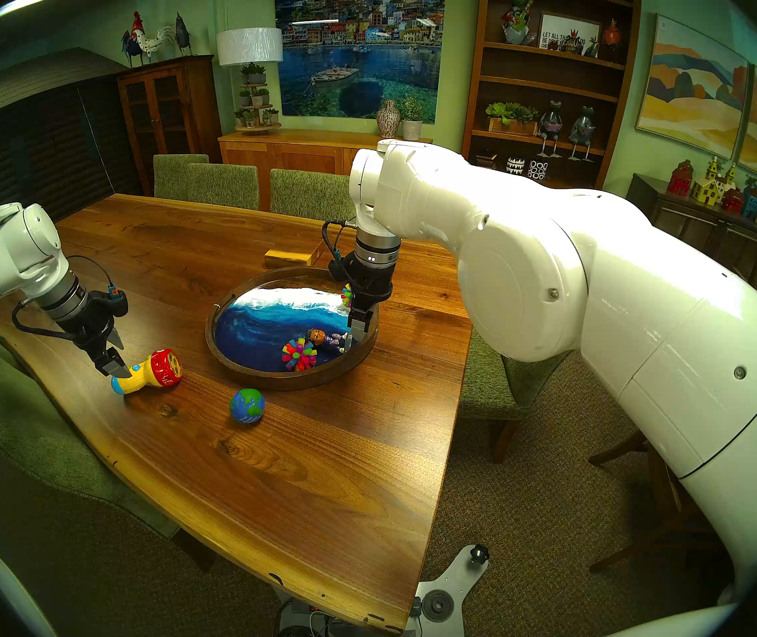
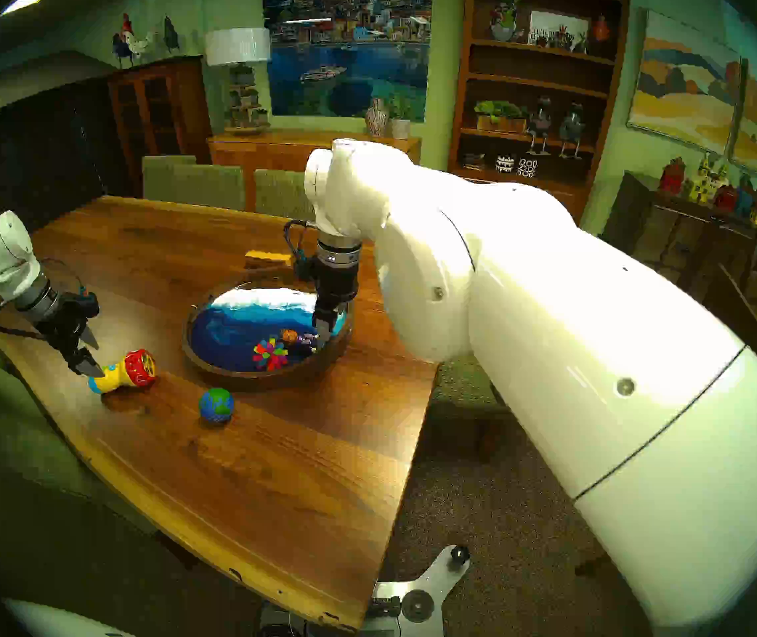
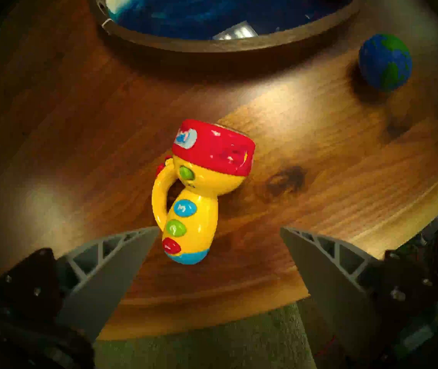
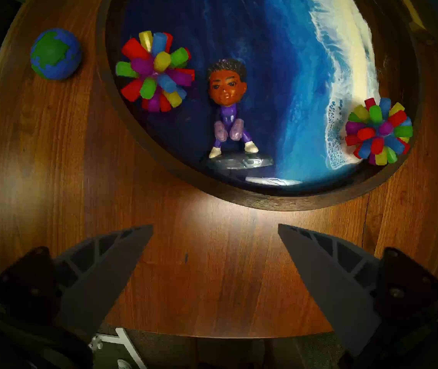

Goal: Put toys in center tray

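The left gripper [image 3: 219, 228] is hanging w/ its 2 fingers spread wide and holding nothing, pointing down over the handle end of the flashlight toy [image 3: 199, 190]. In the left wrist view the blue butt of the toy is sitting between the 2 fingertips, but no finger is touching it – in the head view one tip is looking just beside the yellow handle. The toy is lying on its side on the table [image 1: 275, 461], red head toward the center tray [image 1: 247, 369], well outside the rim.

The right gripper [image 4: 215, 224] is also standing open and empty, pointing straight down by the right side of the tray, near the rim.

Counting the toys, 5 in total:
- 1 flashlight toy, on the table, left of the tray.
- 1 globe ball [image 1: 247, 406], on the table, near the front rim of the tray, apart from it.
- 1 doll [image 4: 228, 107] in purple, lying inside the tray on the blue part.
- 2 spiky balls inside the tray – the near spiky ball [image 4: 156, 71] just beside the doll's head, the far spiky ball [image 4: 378, 131] against the rim on the white foam part.

So 3 toys are lying in the tray, 2 are waiting outside. 1 wooden block [image 1: 287, 258] is lying behind the tray.
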Controlling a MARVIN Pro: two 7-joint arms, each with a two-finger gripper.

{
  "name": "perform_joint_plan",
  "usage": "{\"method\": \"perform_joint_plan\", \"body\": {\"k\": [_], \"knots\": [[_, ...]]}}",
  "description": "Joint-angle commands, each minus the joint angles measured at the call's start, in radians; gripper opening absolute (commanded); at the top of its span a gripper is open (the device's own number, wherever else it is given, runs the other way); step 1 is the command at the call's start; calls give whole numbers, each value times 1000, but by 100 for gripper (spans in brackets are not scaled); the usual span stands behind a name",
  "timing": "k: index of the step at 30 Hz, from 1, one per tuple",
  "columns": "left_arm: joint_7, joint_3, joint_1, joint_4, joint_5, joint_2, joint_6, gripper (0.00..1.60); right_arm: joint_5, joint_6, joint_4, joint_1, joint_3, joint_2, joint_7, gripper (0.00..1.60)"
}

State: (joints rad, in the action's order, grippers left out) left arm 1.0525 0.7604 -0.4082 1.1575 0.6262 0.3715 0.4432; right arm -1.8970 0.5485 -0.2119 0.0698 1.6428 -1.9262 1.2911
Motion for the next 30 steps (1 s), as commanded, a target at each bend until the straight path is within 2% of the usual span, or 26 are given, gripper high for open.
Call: {"method": "perform_joint_plan", "body": {"k": [1,9,13,26,30], "knots": [[-8,-8,38,-71,15,50,-50,160,2,-1,22,39,-1,4,75,160],[-45,-18,120,-187,47,115,-93,160,4,-1,19,39,-5,4,68,160],[-59,-23,148,-222,62,134,-108,160,4,-1,19,39,-7,4,66,160],[-85,-50,283,-352,145,208,-216,160,8,0,18,40,-12,4,65,160],[-102,-54,328,-390,163,238,-226,160,9,0,17,40,-14,5,64,160]]}}
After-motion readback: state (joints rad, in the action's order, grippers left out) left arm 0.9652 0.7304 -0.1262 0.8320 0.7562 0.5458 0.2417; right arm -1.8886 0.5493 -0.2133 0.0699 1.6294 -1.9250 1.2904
